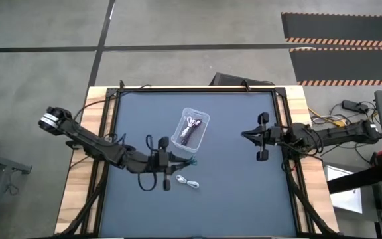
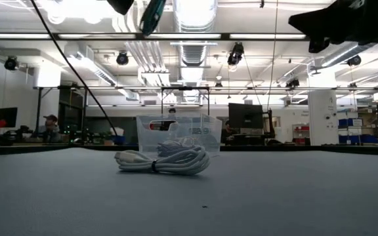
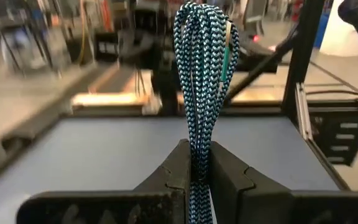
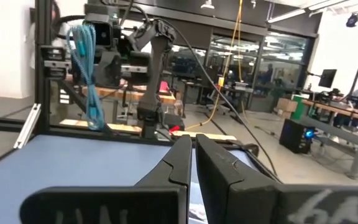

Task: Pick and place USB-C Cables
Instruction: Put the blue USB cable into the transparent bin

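Above the worktop [image 1: 244, 199], the left hand [image 3: 197, 171] holds the teal-green cable [image 3: 201, 74] tight, just beside the clear bin [image 1: 201, 118] with two cables inside. One white cable [image 2: 163, 160] lies on the worktop. The right hand [image 4: 192, 163] waits closed, well apart.

Around your table you have grey concrete floor [image 1: 178, 26] with hazard-striped black mats [image 1: 340, 40] at two o'clock, while exposed ducts [image 2: 192, 39] and bright strip lights [image 2: 195, 10] hang over distant desks [image 4: 328, 115].
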Controlling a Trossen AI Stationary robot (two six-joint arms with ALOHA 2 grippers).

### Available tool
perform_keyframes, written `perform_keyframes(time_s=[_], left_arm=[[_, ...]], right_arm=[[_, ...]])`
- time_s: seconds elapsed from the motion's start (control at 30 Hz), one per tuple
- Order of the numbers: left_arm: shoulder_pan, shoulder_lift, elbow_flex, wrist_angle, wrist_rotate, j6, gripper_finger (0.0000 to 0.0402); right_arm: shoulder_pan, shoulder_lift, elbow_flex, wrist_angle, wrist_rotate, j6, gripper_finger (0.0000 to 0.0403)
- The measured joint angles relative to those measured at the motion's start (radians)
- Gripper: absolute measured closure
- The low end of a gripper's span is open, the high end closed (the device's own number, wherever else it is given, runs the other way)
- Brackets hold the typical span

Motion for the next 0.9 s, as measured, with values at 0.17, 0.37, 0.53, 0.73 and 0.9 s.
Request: perform_keyframes(time_s=[0.17, 0.37, 0.53, 0.73, 0.9], left_arm=[[0.02, 0.038, -0.065, 0.232, 0.0, 0.108, 0.0382], [0.054, 0.113, -0.114, 0.418, 0.0, 0.108, 0.0382], [0.08, 0.175, -0.116, 0.502, 0.001, 0.11, 0.0382], [0.109, 0.226, -0.108, 0.56, 0.001, 0.107, 0.0382], [0.125, 0.249, -0.109, 0.595, 0.001, 0.105, 0.0382]], right_arm=[[0.024, 0.096, 0.0, 0.127, 0.0, 0.0, 0.039], [0.046, 0.238, -0.001, 0.312, 0.0, 0.0, 0.039], [0.06, 0.357, 0.0, 0.469, -0.001, 0.0, 0.039], [0.062, 0.461, 0.028, 0.565, -0.024, 0.008, 0.039], [0.062, 0.533, 0.102, 0.569, -0.054, 0.005, 0.039]])
